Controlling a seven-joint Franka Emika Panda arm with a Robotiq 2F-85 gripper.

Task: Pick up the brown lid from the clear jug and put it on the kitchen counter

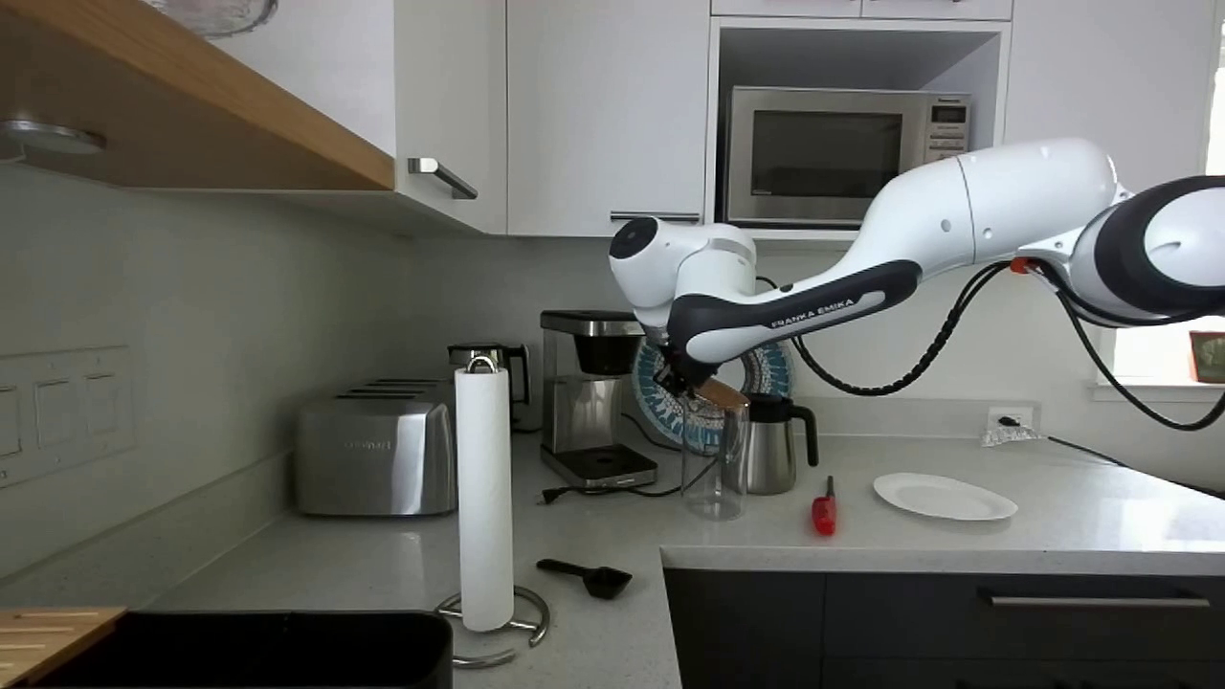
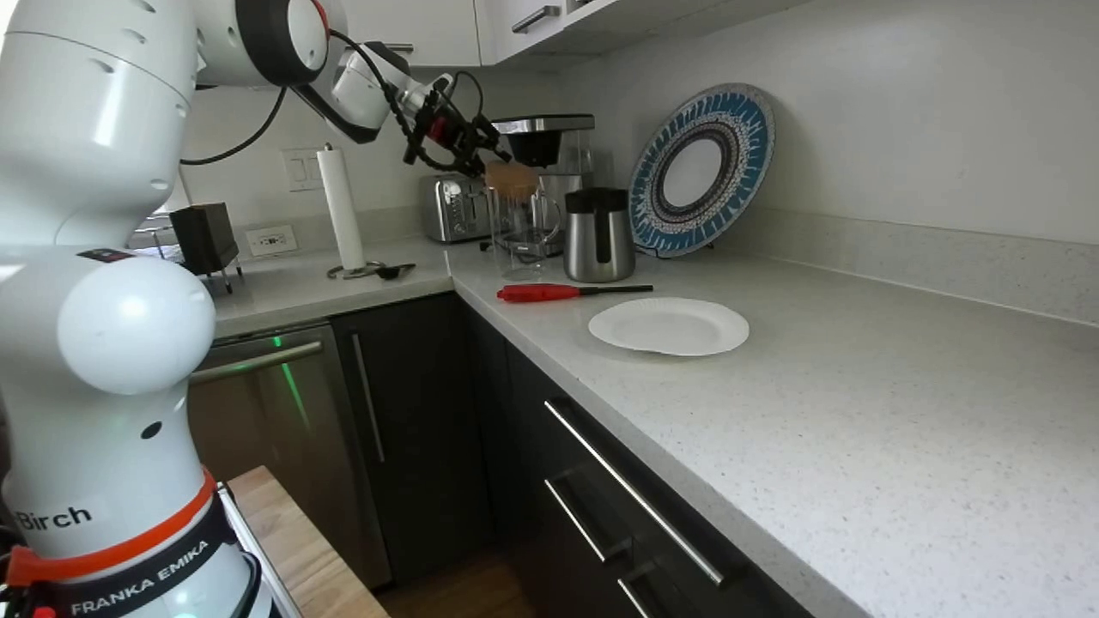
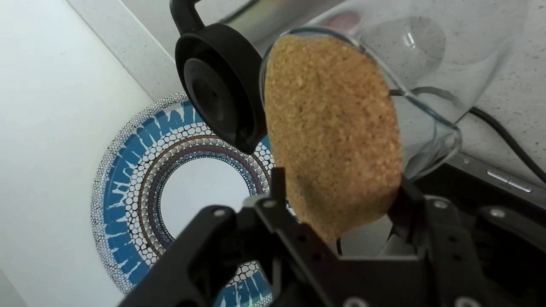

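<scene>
The brown lid is a thick cork piece between my two fingers in the wrist view. My gripper has a finger on each side of it and is still closing, not yet shut on it. The lid sits tilted at the mouth of the clear jug; whether it is lifted free of the rim I cannot tell. In both exterior views the lid is at the top of the jug, with the gripper coming in from above. The jug stands on the kitchen counter.
A steel kettle and a blue-rimmed dish are close beside the jug. The coffee maker stands on its other side. A red lighter and white plate lie near. A paper-towel roll and black scoop are farther off.
</scene>
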